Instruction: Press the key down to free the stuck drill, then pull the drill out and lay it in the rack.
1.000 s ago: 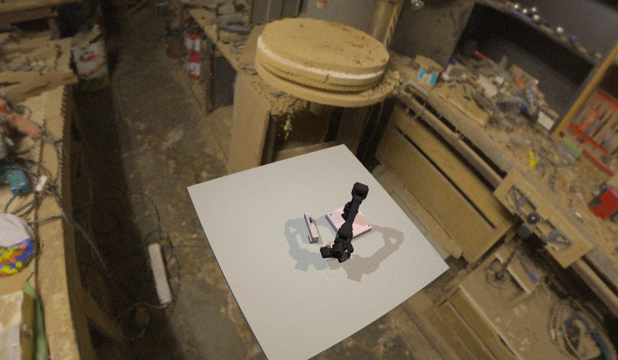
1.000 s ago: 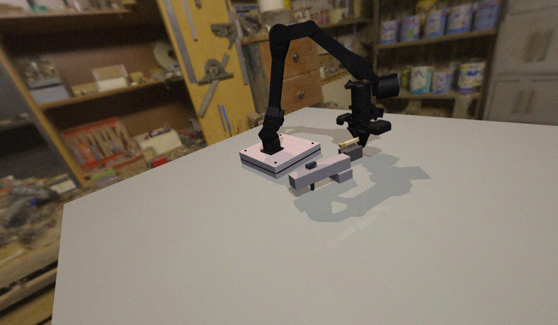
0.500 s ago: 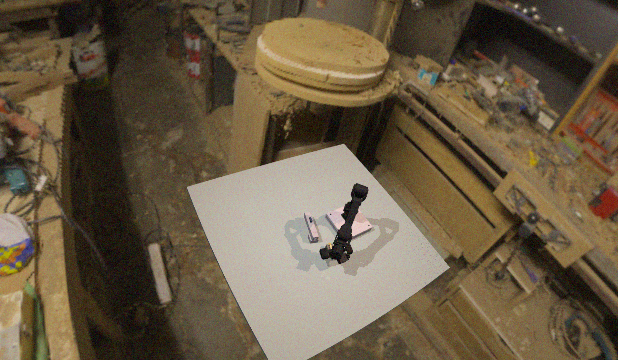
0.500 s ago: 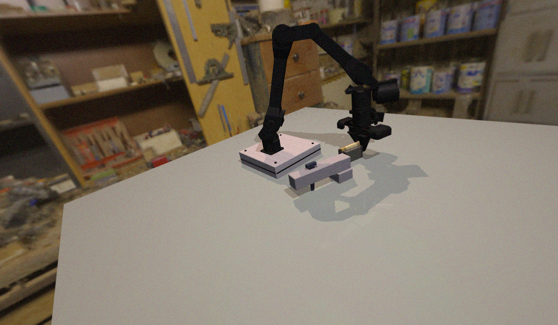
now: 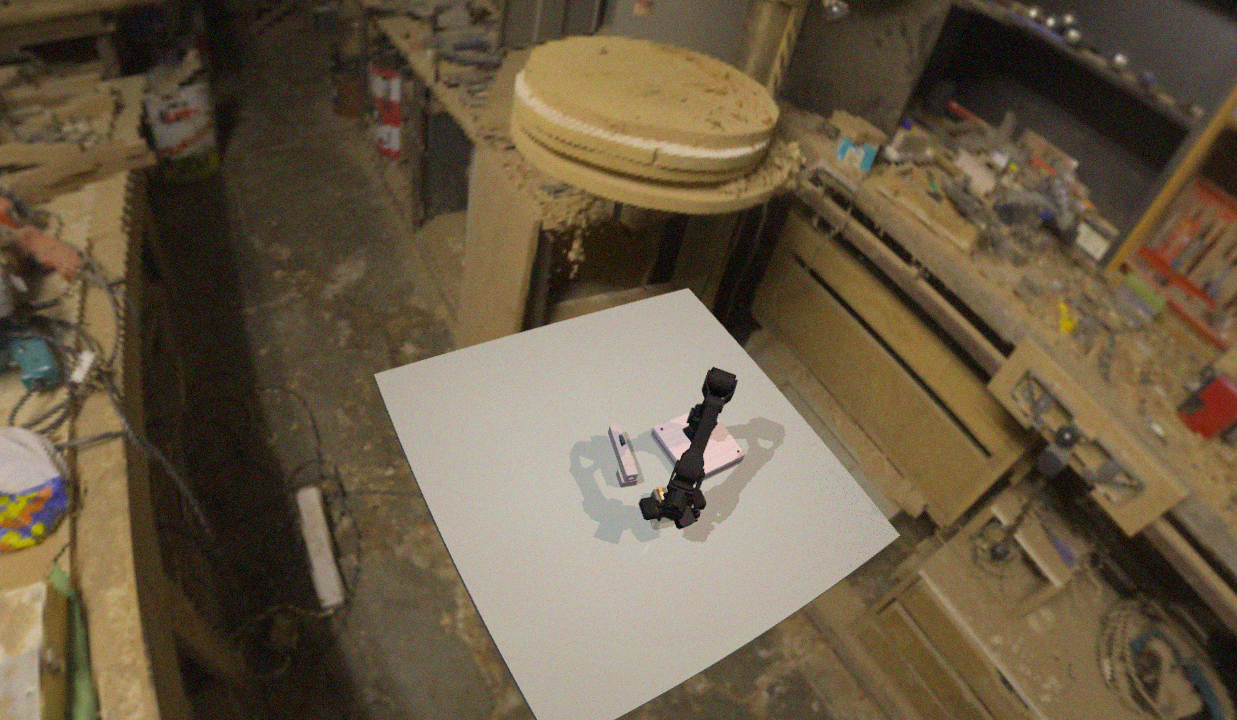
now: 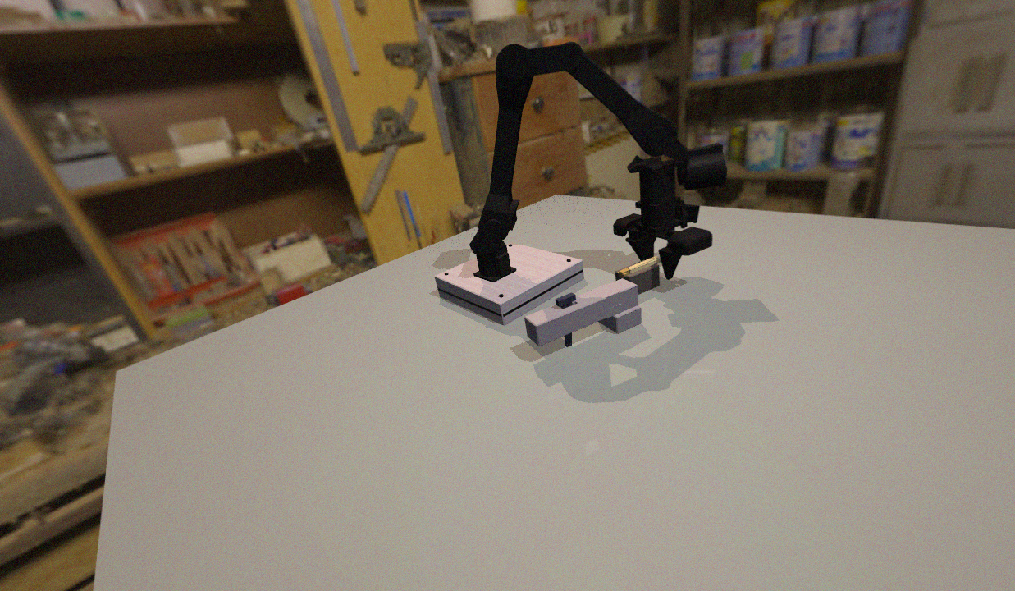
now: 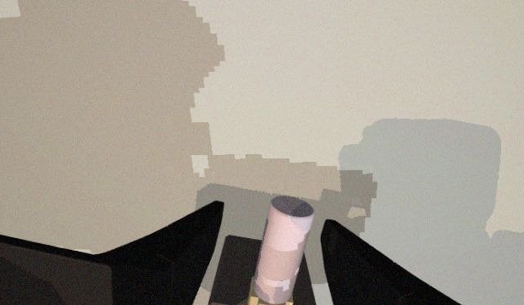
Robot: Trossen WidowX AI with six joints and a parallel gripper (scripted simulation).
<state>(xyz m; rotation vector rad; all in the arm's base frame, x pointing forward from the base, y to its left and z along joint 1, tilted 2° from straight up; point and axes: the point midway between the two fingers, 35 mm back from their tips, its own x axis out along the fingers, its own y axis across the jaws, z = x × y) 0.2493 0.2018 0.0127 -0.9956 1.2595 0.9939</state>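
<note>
Drill lies across the small dark rack, its brass-coloured end pointing toward the pale block; in the wrist view its pale cylindrical shank sits between the fingertips with a gap on each side. Jaws of the gripper stand about half open and hold nothing, directly over the rack. Judgement: the drill has been laid down and let go, which would put the task at or near completion. The dark key sits on top of the block, well apart from the gripper. The arm's base plate rests on the grey bench. No brand, label or legible writing appears on the task items; background containers are too blurred to read.
</note>
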